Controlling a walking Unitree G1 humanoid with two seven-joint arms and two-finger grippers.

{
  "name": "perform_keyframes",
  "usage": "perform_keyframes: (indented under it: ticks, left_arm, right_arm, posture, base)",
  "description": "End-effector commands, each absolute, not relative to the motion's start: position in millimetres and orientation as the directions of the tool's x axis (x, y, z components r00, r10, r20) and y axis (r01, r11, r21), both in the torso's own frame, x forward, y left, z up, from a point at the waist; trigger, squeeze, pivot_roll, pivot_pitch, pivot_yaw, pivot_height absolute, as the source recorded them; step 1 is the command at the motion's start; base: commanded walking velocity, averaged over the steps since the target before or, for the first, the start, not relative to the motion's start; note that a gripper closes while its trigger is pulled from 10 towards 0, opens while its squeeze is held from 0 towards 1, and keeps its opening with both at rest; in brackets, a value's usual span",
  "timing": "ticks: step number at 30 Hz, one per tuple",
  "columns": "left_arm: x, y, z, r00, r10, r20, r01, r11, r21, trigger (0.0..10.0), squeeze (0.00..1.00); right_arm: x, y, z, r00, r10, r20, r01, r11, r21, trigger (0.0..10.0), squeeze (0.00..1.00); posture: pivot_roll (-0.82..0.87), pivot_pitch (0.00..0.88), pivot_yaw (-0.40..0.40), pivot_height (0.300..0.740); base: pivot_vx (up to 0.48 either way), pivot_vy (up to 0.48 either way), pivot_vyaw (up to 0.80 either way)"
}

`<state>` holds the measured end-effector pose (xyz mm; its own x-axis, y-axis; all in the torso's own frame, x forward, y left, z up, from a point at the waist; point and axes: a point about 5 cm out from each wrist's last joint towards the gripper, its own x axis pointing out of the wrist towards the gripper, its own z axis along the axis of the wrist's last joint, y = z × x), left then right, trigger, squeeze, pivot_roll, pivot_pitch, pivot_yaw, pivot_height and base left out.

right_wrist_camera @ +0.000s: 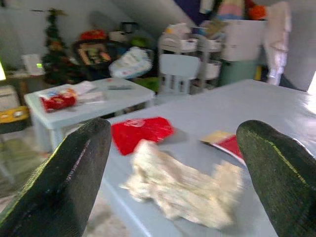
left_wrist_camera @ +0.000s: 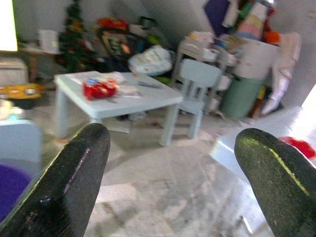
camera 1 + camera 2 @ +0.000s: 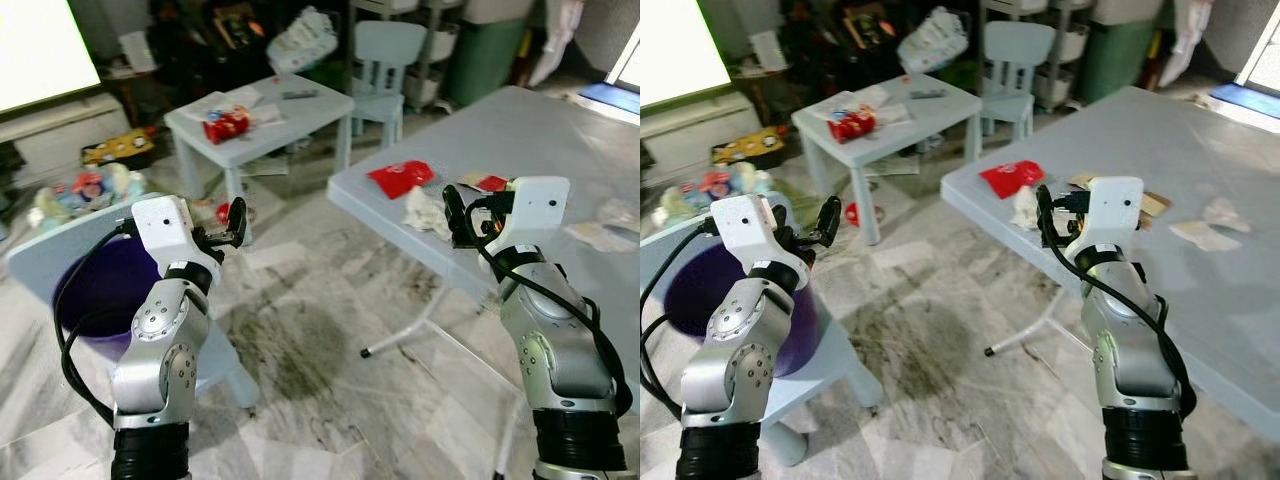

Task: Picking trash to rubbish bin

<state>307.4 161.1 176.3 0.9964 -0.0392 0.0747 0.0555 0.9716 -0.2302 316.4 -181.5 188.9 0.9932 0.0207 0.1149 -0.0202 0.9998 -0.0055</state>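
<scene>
A purple rubbish bin [image 3: 95, 295] stands low at my left. My left gripper [image 3: 235, 222] hovers just above and beside its rim, open, with nothing between its fingers [image 2: 74, 182]. On the big grey table [image 3: 540, 130] lie a red wrapper [image 3: 400, 177], a crumpled white paper [image 1: 182, 190] and a small red-and-yellow wrapper [image 1: 229, 143]. Near the table's front corner my right gripper [image 3: 455, 215] is open and points at the crumpled paper without touching it. More white tissue [image 3: 600, 235] lies further right on the table.
A small light blue table [image 3: 300, 110] behind holds a red packet [image 3: 225, 125] and papers. A child's chair [image 3: 385, 50], a green bin [image 3: 485, 55] and shelves stand at the back. Toys [image 3: 85, 190] clutter the left floor. The marble floor [image 3: 300, 340] lies between bin and table.
</scene>
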Motion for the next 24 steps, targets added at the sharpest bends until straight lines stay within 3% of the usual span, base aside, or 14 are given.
perform_keyframes:
  ticks: [1, 5, 16, 24]
  left_arm:
    - [310, 160, 179, 0.996, -0.054, 0.075, 0.07, 0.971, -0.227, 10.0, 0.0]
    - [312, 158, 181, 0.994, -0.082, 0.077, 0.097, 0.973, -0.211, 10.0, 0.0]
    - [317, 157, 183, 0.992, -0.084, 0.089, 0.1, 0.976, -0.192, 10.0, 0.0]
    - [315, 155, 182, 0.992, -0.09, 0.092, 0.106, 0.976, -0.189, 10.0, 0.0]
  right_arm:
    - [318, -182, 193, 0.991, 0.009, 0.134, -0.01, 1.0, 0.0, 10.0, 0.0]
    - [321, -181, 193, 0.989, -0.009, 0.15, 0.006, 1.0, 0.024, 10.0, 0.0]
    - [323, -176, 192, 0.988, -0.003, 0.152, 0.0, 1.0, 0.022, 10.0, 0.0]
    - [328, -170, 195, 0.988, 0.02, 0.155, -0.023, 1.0, 0.02, 10.0, 0.0]
  posture:
    - [0.07, 0.056, 0.021, 0.74]
    - [0.08, 0.054, 0.046, 0.74]
    - [0.08, 0.052, 0.031, 0.74]
    - [0.09, 0.051, 0.022, 0.74]
  base:
    - [0.0, 0.0, -0.79]
    - [0.0, 0.0, -0.78]
    - [0.0, 0.0, 0.0]
    - [0.031, 0.0, -0.76]
